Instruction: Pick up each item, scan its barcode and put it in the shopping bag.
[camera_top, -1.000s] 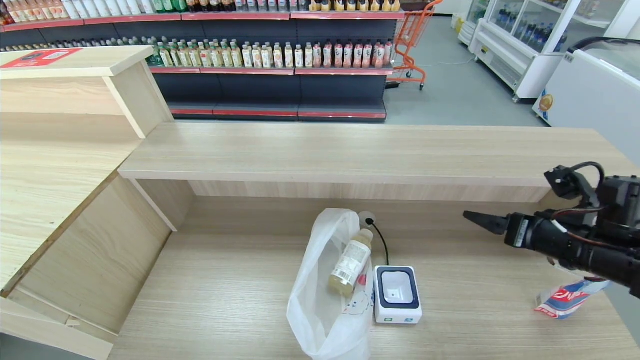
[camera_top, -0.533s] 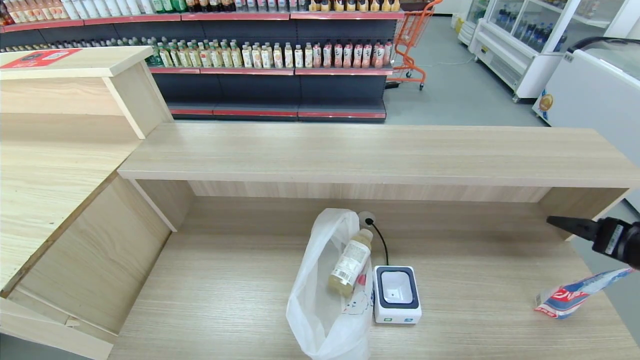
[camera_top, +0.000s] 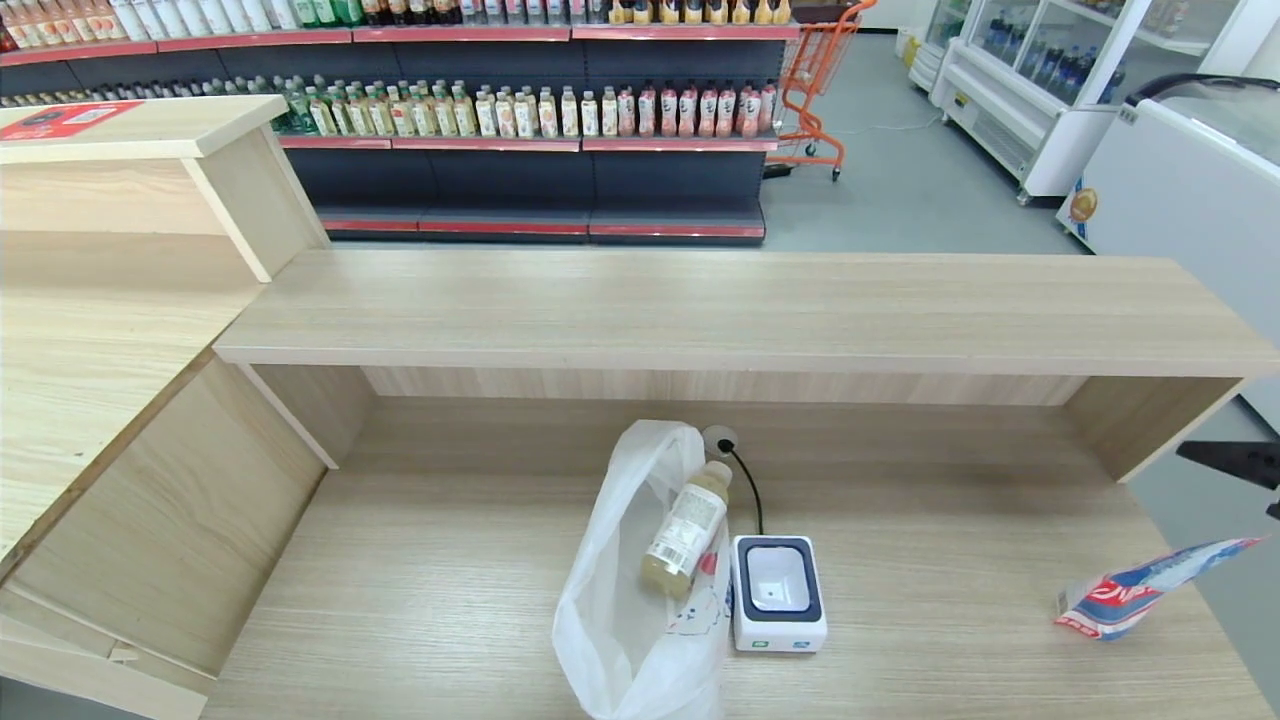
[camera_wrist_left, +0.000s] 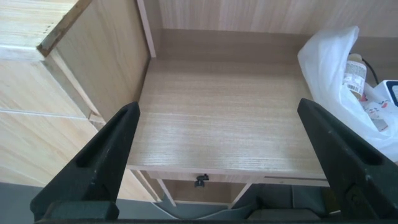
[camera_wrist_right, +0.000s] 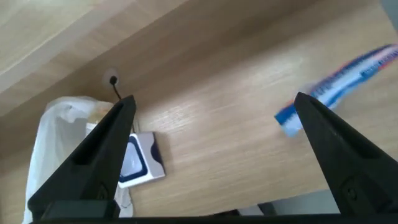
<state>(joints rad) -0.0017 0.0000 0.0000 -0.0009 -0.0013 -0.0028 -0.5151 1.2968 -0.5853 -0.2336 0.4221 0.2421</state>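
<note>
At the right edge of the desk (camera_top: 950, 560) lies the packet (camera_top: 1140, 598), apparently unscanned; the bottle (camera_top: 688, 530) sits in the bag (camera_top: 620, 610) beside the scanner (camera_top: 778, 592). Your right fingers (camera_wrist_right: 93, 155) and left fingers (camera_wrist_left: 99, 162) are released. Grip the packet mid-body, leaving its barcode uncovered.

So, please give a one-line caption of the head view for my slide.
Bottle lying in the open shopping bag beside the scanner; a red-and-blue packet lies at the counter's right edge.

Behind the light wooden table (camera_top: 420, 580) and its raised ledge (camera_top: 740, 310), a dark shelf (camera_top: 520, 160) carries rows of bottled drinks. An orange shopping cart (camera_top: 815, 80) stands beside it, a white chest freezer (camera_top: 1180, 200) nearer.
</note>
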